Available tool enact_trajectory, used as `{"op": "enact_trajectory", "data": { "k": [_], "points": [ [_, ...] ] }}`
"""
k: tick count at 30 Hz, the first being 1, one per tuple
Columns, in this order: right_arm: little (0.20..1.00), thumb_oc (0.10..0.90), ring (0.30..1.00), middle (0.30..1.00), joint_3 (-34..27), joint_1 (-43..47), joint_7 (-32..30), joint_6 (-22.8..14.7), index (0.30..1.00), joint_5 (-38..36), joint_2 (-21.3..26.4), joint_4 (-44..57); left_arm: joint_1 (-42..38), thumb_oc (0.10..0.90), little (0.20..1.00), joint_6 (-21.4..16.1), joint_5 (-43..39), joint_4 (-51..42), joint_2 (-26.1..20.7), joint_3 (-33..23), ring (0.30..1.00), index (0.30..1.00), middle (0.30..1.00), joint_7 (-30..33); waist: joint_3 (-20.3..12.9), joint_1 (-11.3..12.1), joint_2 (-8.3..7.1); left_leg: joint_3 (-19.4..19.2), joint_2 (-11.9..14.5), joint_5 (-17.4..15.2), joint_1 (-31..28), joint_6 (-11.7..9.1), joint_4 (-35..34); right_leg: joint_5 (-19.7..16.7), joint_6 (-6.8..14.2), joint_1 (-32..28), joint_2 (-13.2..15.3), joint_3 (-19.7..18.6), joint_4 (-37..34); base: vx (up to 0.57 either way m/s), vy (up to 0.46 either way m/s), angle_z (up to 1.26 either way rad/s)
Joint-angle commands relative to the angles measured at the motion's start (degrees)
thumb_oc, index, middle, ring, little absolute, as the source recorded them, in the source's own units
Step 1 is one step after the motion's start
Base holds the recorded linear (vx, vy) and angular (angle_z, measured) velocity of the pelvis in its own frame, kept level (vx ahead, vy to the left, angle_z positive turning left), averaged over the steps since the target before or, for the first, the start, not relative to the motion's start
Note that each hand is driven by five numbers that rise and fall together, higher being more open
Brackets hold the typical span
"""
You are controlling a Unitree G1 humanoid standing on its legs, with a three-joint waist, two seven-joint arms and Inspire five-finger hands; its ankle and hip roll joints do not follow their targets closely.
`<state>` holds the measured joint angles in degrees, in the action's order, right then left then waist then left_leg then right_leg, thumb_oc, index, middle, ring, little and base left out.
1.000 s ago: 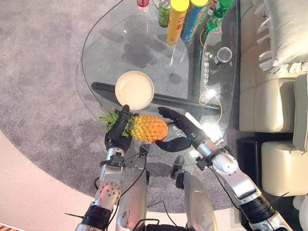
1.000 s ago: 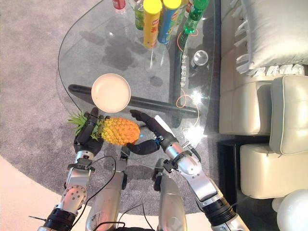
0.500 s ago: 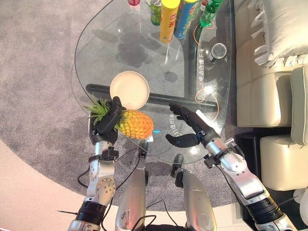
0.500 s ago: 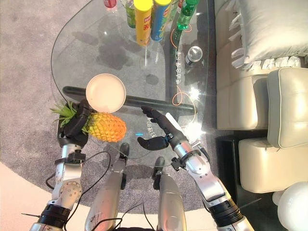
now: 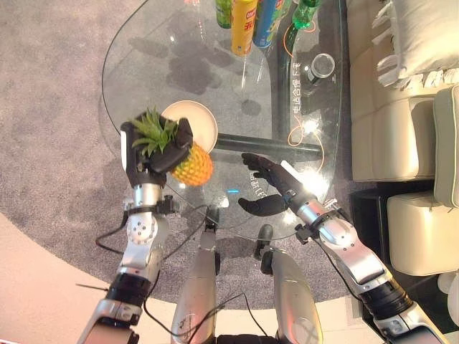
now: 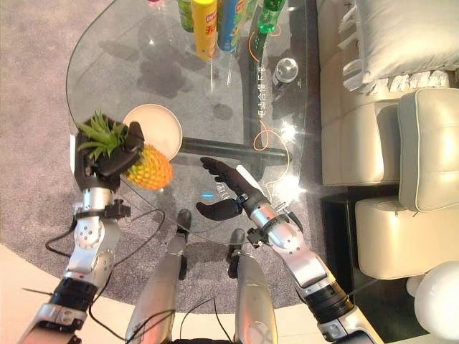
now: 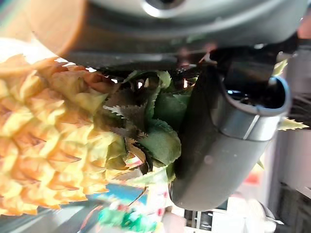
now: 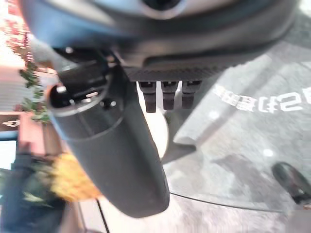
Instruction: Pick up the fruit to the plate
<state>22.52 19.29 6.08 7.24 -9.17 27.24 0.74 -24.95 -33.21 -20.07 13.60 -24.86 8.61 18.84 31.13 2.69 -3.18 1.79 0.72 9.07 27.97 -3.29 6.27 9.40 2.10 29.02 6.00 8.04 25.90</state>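
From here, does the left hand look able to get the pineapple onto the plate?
Probably yes. The left hand grips the pineapple at its crown, lifted beside the plate, whose surface lies bare. The right hand hovers open off to the side, out of the way.

Colour rundown: the pineapple (image 5: 192,165) is done in orange-yellow with a scaly diamond pattern, topped by spiky green leaves (image 5: 152,133). The plate (image 5: 203,123) at its 1 o'clock is coloured a plain pale cream. The glass table (image 5: 143,50) is see-through, with a speckled grey carpet (image 5: 50,93) seen through it. At 12 o'clock a yellow can (image 5: 244,29) and a green bottle (image 5: 305,14) can be made out. The sofa (image 5: 391,107) is cream.
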Motion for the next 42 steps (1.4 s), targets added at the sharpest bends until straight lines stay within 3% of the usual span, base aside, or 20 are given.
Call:
{"op": "enact_trajectory", "data": {
  "k": [1,9,15,28,35,42],
  "points": [
    [0.9,0.8,0.9,0.9,1.8,3.7,-0.5,-1.5,0.9,-2.6,0.0,3.8,-9.4,0.1,0.2,-10.4,12.1,-5.0,-3.5,-1.2,0.3,0.3,0.3,7.2,-1.3,-1.7,-2.15,-3.7,-2.1,-7.9,2.1,3.3,8.7,-11.4,2.6,-0.2,-1.2,-1.1,-11.5,-0.04,0.073,-0.09],
    [0.9,0.8,0.9,0.9,5.0,4.6,4.0,4.4,0.9,-5.0,0.4,1.1,-14.3,0.1,0.2,-12.0,21.8,-1.8,-5.7,-0.6,0.3,0.3,0.3,17.7,-1.3,-3.1,-2.57,-4.7,-1.9,-8.3,7.1,3.1,10.4,-11.8,2.5,5.1,-1.5,-1.2,-10.4,-0.03,0.071,-0.05],
    [0.9,0.8,0.9,0.9,8.7,5.1,5.8,4.9,0.9,-8.4,-0.5,-5.7,-18.2,0.1,0.2,-14.6,30.5,1.2,-5.7,0.2,0.3,0.3,0.3,29.2,-1.3,-3.7,-2.26,-5.1,-2.6,-8.1,10.7,3.1,10.5,-12.5,2.2,9.4,-1.8,-1.5,-10.1,-0.03,0.1,-0.04],
    [0.9,0.8,0.9,0.9,10.2,7.8,6.8,5.9,0.9,-10.9,0.5,-10.0,-24.4,0.1,0.2,-10.7,43.2,8.2,-6.4,3.1,0.3,0.3,0.3,48.9,-1.3,-4.4,-1.92,-5.4,-3.6,-8.3,21.2,3.0,15.0,-12.4,1.1,20.6,-1.8,-0.1,-5.3,-0.01,0.105,-0.02],
    [0.9,0.8,0.9,0.9,10.5,9.2,7.5,5.9,0.9,-11.9,0.8,-10.1,-26.4,0.1,0.2,-9.2,48.8,9.5,-7.6,4.5,0.3,0.3,0.3,54.9,-1.3,-4.5,-2.03,-5.0,-3.9,-7.9,24.5,3.4,15.5,-12.5,0.7,24.4,-2.7,-0.3,-4.1,0.01,0.057,0.0],
    [0.9,0.8,0.9,0.9,10.3,10.0,8.7,5.4,0.9,-12.2,1.3,-10.6,-27.4,0.1,0.2,-8.7,46.8,11.3,-8.6,5.2,0.3,0.3,0.3,57.2,-1.3,-4.4,-2.4,-4.6,-4.3,-7.3,26.7,2.9,16.0,-12.9,0.6,25.9,-3.1,0.3,-4.2,-0.01,0.039,0.01]
  ]
}}
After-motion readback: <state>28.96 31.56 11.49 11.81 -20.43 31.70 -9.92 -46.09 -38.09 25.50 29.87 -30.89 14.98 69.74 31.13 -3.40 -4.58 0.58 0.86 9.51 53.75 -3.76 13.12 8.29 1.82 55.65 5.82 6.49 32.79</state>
